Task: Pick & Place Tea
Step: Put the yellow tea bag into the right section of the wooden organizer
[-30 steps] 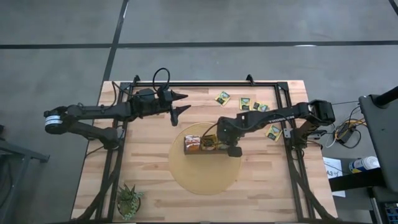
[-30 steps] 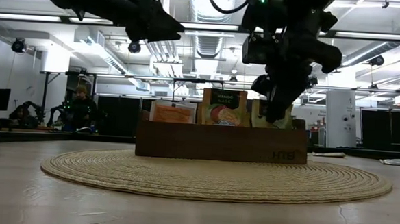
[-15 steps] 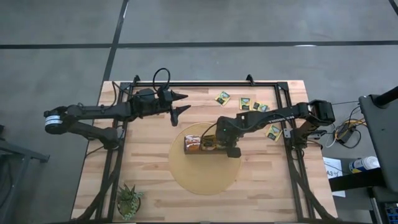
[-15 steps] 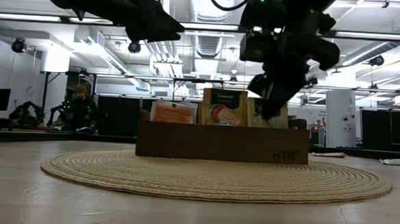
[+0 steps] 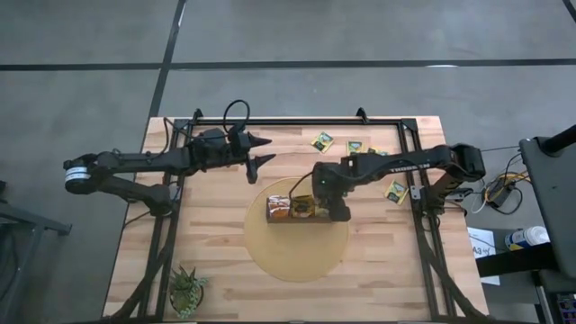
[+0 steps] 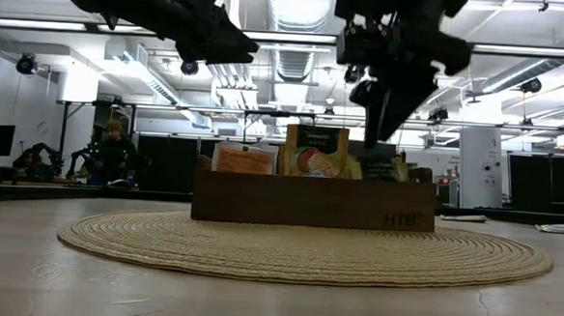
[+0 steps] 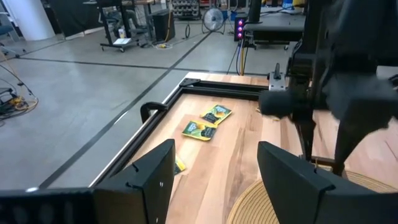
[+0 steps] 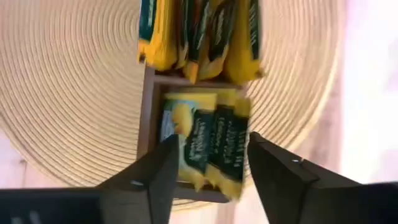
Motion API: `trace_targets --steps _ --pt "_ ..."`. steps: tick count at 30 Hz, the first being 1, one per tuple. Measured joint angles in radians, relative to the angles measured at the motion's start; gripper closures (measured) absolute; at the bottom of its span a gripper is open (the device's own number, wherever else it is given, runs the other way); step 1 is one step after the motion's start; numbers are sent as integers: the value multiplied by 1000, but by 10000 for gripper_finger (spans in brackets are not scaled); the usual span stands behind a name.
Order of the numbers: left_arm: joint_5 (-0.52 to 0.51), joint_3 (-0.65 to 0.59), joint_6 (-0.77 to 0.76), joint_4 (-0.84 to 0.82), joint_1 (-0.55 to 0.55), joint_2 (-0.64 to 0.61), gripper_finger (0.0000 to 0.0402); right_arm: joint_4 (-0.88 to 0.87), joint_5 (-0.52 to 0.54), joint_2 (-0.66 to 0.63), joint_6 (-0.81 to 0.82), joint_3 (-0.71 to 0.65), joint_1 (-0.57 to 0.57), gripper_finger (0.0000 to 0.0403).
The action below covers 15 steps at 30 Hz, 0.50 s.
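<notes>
Tea sachets [image 8: 208,146] were seen standing on edge in the end compartment of a long dark-brown wooden box [image 5: 295,208], green-and-yellow ones packed side by side, with more yellow sachets filling the neighbouring compartment. In the low view, an orange sachet [image 6: 244,159] and a taller one with a peach-coloured print [image 6: 315,152] were shown rising above the box's front wall [image 6: 312,201]. The box was set on a round woven mat [image 5: 297,231] near the middle of the wooden table [image 5: 225,270]. Further green-and-yellow sachets [image 5: 321,140] were left lying flat on the bare wood toward the far right of the table, well apart from the box, and one more [image 5: 396,190] lay near the right edge.

The right gripper [image 5: 335,205] was held directly above the right end of the box, its two fingers [image 8: 273,174] parted and nothing gripped between them; the sachets beneath were framed between them in the wrist view.

The left gripper [image 5: 263,149] was held over the far left part of the table, away from the mat, with its fingers [image 7: 152,171] spread apart and empty.

A small green plant [image 5: 186,290] was placed at the near left corner of the table. A person [image 6: 115,151] was visible in the room behind.
</notes>
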Motion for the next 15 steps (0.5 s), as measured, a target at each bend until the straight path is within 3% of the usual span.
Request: trace_targets --steps 8,15 --pt "0 -1 0 -46 0 0 180 -23 55 -22 -86 58 -68 177" --pt "0 -19 -4 -85 0 0 180 2 124 -36 -130 23 -242 170"
